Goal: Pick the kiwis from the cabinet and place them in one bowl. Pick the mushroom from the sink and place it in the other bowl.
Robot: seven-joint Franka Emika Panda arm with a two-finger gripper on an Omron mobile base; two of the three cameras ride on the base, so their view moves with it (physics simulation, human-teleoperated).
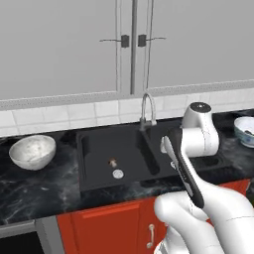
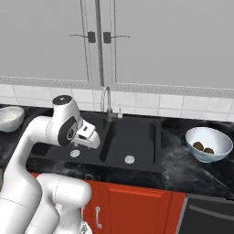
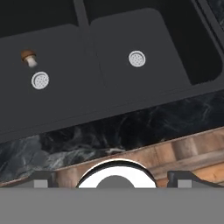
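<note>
The black double-basin sink sits in a dark marble counter, below grey wall cabinets and a white tiled wall. The mushroom lies on the floor of the left basin, just beside the round silver drain; in the hand view the mushroom has its brown cap up-left and its pale stem pointing toward the drain, and the two look very near but apart. The right basin has its own drain. A thin curved silver tap stands behind the divider between the basins. The off-white bowl stands on the counter to the left of the sink, well apart from it. The blue-tinted bowl stands on the counter to the right of the sink and holds two kiwis, lying side by side at its bottom. The white arm bends over the front of the sink, with the hand above the left basin in the right base view. Of the gripper, a grey band, a white round part and the two dark finger tips show at the lower edge of the hand view; the tips stand wide apart and nothing is held between them. Red lower cabinet doors are under the counter.
</note>
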